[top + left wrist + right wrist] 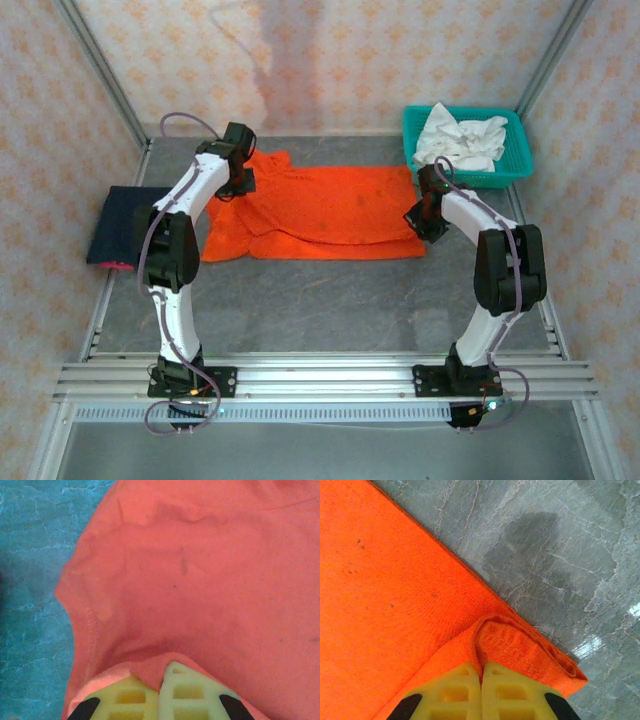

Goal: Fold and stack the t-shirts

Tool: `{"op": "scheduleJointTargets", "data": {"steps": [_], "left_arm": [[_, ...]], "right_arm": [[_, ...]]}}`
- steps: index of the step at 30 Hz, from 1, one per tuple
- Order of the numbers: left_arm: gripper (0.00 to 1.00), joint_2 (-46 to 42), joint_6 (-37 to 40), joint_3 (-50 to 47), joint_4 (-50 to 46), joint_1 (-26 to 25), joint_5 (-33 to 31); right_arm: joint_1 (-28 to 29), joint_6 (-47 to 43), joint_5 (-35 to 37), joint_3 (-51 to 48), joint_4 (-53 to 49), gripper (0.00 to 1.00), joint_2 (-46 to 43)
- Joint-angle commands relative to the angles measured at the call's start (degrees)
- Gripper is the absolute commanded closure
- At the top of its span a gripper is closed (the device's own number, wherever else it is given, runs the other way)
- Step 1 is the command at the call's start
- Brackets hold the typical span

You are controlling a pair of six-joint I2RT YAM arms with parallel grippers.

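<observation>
The orange-red t-shirt [320,212] lies spread across the middle of the table. My left gripper [238,184] is shut on its far left part; in the left wrist view a fold of the orange-red t-shirt [200,580] is pinched between the yellow fingers [125,700]. My right gripper [422,222] is shut on the shirt's right edge, where the hem of the orange-red t-shirt [395,590] is rolled up against the yellow fingers [512,692]. A folded dark navy t-shirt [125,225] lies flat at the table's left side.
A teal lattice basket [515,160] holding crumpled white cloth [462,140] stands at the back right, just behind the right arm. Bare grey tabletop [320,300] stretches in front of the shirt. Metal frame posts and patterned walls enclose the table.
</observation>
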Motion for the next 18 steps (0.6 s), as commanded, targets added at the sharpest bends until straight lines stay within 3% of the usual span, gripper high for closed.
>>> {"op": "scheduleJointTargets", "data": {"steps": [1, 7, 11, 14, 18], "left_arm": [[1.0, 1.7, -0.5, 1.0, -0.5, 0.7, -2.0], [1.0, 2.2, -1.6, 0.0, 0.5, 0.9, -2.0], [0.9, 2.6, -3.7, -0.4, 0.4, 1.3, -2.2], [0.45, 0.7, -5.5, -2.8, 3.1, 1.6, -0.3], [0.06, -3.5, -7.9, -6.3, 6.5, 1.6, 1.7]], "right_arm": [[-0.3, -0.2, 1.6, 1.3, 0.5, 0.93, 0.8], [-0.3, -0.1, 0.8, 1.8, 1.4, 0.87, 1.0], [-0.3, -0.2, -0.4, 1.3, 3.6, 0.69, -0.1], [-0.3, -1.0, -0.4, -0.4, 6.5, 0.51, -2.5], [-0.3, -3.8, 0.4, -4.5, 12.0, 0.37, -7.1]]}}
